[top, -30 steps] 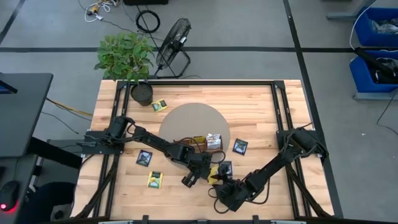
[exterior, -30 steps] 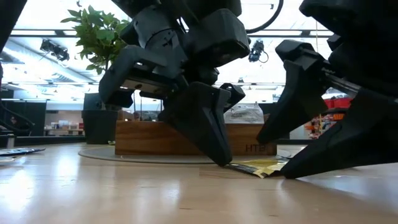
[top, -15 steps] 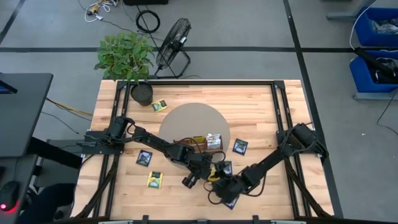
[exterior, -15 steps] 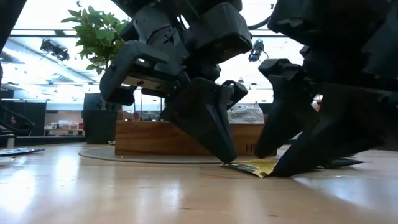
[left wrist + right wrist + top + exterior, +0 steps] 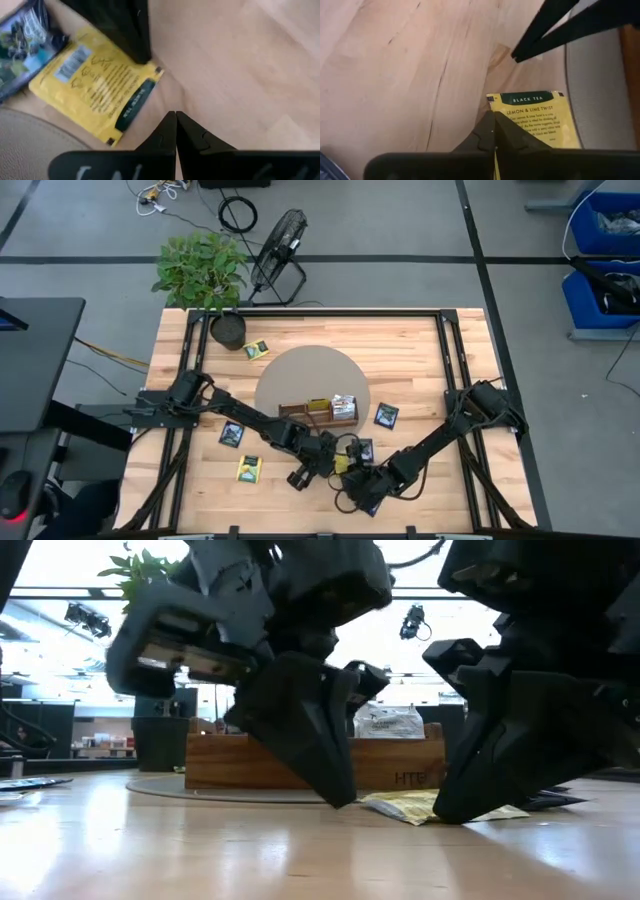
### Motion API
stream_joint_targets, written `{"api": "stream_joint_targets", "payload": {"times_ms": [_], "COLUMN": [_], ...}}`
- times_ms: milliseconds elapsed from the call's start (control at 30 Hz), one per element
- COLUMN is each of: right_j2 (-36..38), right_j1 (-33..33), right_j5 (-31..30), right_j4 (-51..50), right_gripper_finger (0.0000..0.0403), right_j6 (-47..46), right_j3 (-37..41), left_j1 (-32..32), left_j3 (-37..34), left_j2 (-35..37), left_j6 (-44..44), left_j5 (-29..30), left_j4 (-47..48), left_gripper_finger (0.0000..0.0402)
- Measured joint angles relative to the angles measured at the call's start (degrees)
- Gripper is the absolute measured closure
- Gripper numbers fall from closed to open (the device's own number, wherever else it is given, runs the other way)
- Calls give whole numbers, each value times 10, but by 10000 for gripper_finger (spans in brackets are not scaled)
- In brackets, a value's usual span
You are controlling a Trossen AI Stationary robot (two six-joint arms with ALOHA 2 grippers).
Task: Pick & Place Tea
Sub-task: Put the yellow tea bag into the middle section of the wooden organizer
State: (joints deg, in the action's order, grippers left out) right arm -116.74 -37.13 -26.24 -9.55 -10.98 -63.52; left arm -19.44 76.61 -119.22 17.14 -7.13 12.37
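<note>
A yellow tea sachet [image 5: 537, 120] lies on the wood just off the round mat [image 5: 312, 375], also seen in the left wrist view [image 5: 95, 87] and the low view [image 5: 400, 806]. My right gripper [image 5: 493, 114] is shut at its edge. My left gripper [image 5: 175, 115] is shut, its tips down at the bare table beside the sachet; in the low view [image 5: 342, 800] they stand just clear of its end. A black sachet [image 5: 365, 450] lies right behind the yellow one. The wooden tray [image 5: 318, 412] stands on the mat with sachets in it. My right gripper pinches the yellow sachet at its edge near a corner [image 5: 492, 100], only at the fingers' free ends; a yellow strip shows between the shut fingers. The fingers slant down from the table's near right. The sachet lies on the table, its end [image 5: 375, 802] slightly raised.
More sachets lie loose: black ones [image 5: 386, 416] [image 5: 232, 434], yellow ones [image 5: 248, 468] [image 5: 257, 349]. A potted plant [image 5: 228, 330] stands at the far left corner. Bare wood stretches along the near edge and the far right.
My right gripper has shut at the yellow sachet's edge, rolling a little as it closed. My left gripper, shut throughout, has slid off the sachet's end toward the table's near left. The sachet stays where it was.
</note>
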Motion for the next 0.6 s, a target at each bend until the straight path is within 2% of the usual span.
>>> {"api": "stream_joint_targets", "payload": {"times_ms": [200,367,600], "right_j2": [-2,-1,1], "right_j1": [-22,-27,-45], "right_j5": [-58,-82,-147], "right_j4": [-91,-104,-134], "right_gripper_finger": [401,401,402], "right_j6": [5,-5,-1], "right_j3": [-55,-65,-95], "left_j1": [-14,-14,-18], "left_j3": [0,0,0], "left_j2": [8,8,8], "left_j6": [0,-2,-20], "left_j5": [45,58,76], "left_j4": [5,16,23], "left_gripper_finger": [399,399,399]}}
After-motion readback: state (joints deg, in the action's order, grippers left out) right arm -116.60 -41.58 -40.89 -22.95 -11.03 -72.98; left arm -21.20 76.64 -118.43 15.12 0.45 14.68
